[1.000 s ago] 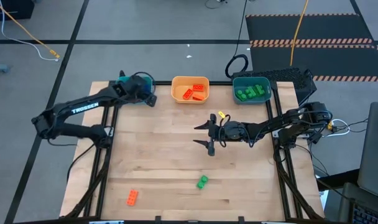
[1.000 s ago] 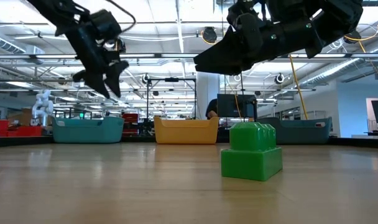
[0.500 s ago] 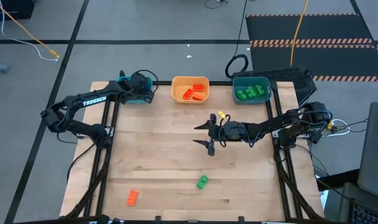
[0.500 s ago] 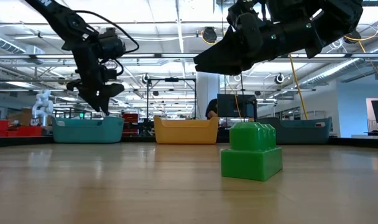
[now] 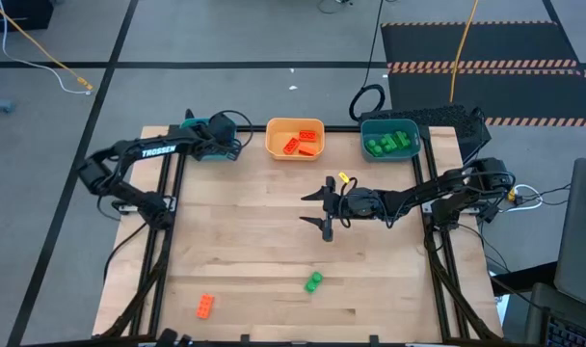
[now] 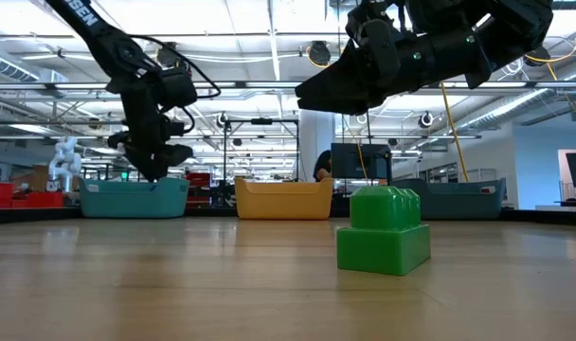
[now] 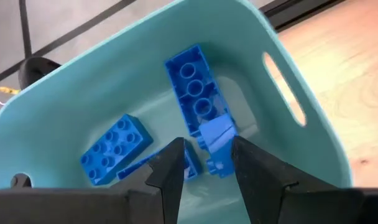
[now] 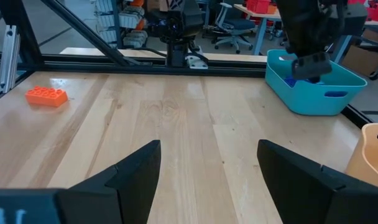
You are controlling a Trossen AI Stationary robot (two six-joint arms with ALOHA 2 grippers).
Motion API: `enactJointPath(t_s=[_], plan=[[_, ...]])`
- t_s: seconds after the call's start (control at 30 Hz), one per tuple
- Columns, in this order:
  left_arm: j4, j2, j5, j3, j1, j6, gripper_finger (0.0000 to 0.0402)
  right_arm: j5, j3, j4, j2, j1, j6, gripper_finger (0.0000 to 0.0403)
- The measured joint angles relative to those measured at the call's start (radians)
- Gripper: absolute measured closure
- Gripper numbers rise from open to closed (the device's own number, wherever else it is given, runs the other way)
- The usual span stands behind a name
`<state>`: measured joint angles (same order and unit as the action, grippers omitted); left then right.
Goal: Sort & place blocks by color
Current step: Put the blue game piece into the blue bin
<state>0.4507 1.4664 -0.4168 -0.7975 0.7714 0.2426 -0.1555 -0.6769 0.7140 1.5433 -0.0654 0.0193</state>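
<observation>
My left gripper (image 7: 207,155) hangs open over the teal tray (image 7: 83,81) at the table's far left corner (image 5: 226,146), pointing steeply down into it. Several blue blocks lie in the tray. A long one (image 7: 195,87) and a small tilted one (image 7: 217,140) sit just beyond my fingertips, and the small one shows a gap on one side. My right gripper (image 5: 324,207) hovers open over the middle of the table with nothing between its fingers (image 8: 204,168). An orange-red block (image 5: 205,306) and a green block (image 5: 313,281) rest on the wood near the front edge.
An orange tray (image 5: 295,125) with orange-red blocks stands at the far edge's middle. To its right stands a dark teal tray (image 5: 389,123) with green blocks. The green block (image 6: 383,232) looms close in the low view. Bare wood lies between the trays and the loose blocks.
My left gripper has come down toward the teal tray and tipped more steeply downward, ending just above its rim. Its fingers have drawn somewhat closer together. My right arm and the loose blocks have kept still.
</observation>
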Motion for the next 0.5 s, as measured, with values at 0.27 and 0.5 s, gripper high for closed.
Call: enactJointPath(t_s=[0.27,0.5], plan=[[0.003,0.022,-0.075,0.002,-0.015,-0.014,0.0261,0.000,0.000,0.000,0.000,0.000,0.001,0.0140],[0.053,0.023,-0.131,0.003,-0.011,-0.033,0.0261,0.000,0.000,-0.006,0.000,0.000,0.003,0.0140]])
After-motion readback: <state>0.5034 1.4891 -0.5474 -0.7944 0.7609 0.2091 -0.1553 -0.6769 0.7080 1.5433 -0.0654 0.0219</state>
